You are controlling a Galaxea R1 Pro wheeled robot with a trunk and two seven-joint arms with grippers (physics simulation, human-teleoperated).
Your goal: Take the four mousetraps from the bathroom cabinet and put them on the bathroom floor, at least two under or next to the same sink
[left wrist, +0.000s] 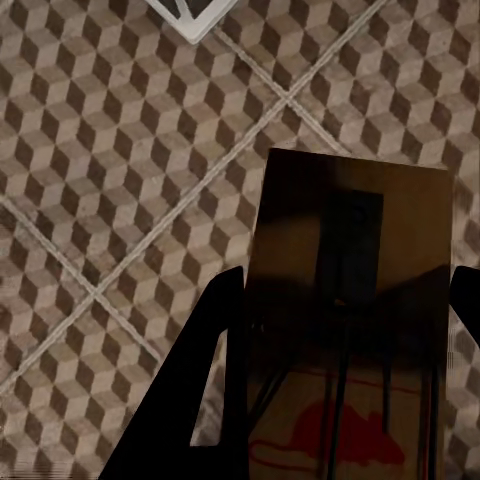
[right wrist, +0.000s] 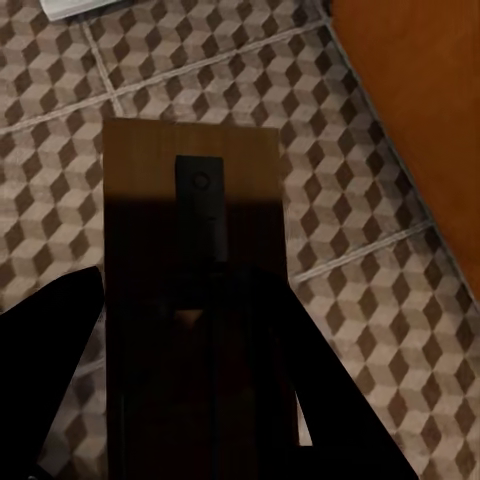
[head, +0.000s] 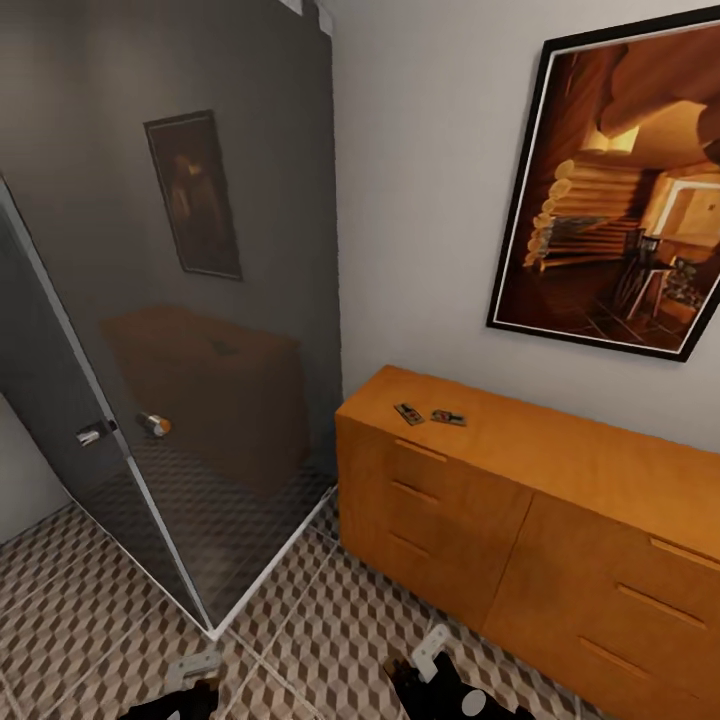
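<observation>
Both arms hang low at the bottom edge of the head view, their ends pointing down toward the bathroom floor, the left tool beside the corner of the glass shower enclosure and the right tool just in front of the cabinet. In the left wrist view, the left tool is closed on a mousetrap, a brown board with thin metal wires and a red print, its dark fingers flanking the board above the cube-patterned tiles. In the right wrist view, the right tool likewise grips a second mousetrap, held over the tiles with the cabinet's orange side close by. Two more mousetraps lie near each other on the cabinet top, toward its left end, below a framed picture on the wall.
</observation>
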